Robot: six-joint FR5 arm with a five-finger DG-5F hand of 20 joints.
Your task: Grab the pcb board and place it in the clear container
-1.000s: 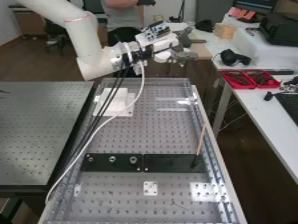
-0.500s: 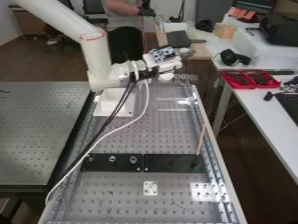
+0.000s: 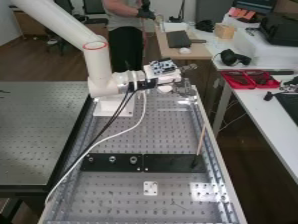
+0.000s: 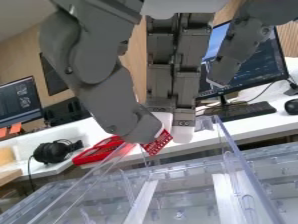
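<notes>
Board (image 4: 157,144) is sitting in my pinch, between thumb (image 4: 110,95) and fingers (image 4: 159,75). I'm curling them round one end of it, so the gap is closing down to little more than the board's thickness. It's red, perforated and hanging tilted, with a free part poking past my tips. Useful that way: by my read that part is leading into the box, and the thin end is giving me something to let go of cleanly.

Container (image 4: 247,169) is standing on the perforated tabletop (image 3: 113,195), its clear walls below the board. Board isn't touching it. White strips (image 4: 142,201) are showing through the plastic; can't tell whether they're lying inside or underneath.

Arm (image 3: 100,70) is coming in from the high view's left and crossing the far end, which is putting my palm on the container's side of the tabletop.

Grasp is done, placing isn't. Next I'm lining up inside the walls, lowering, then spreading thumb from fingers. Main risk: I'm catching a corner on the see-through rim and the board is pivoting in such a small pinch. Going slowly, aiming mid-box.
</notes>
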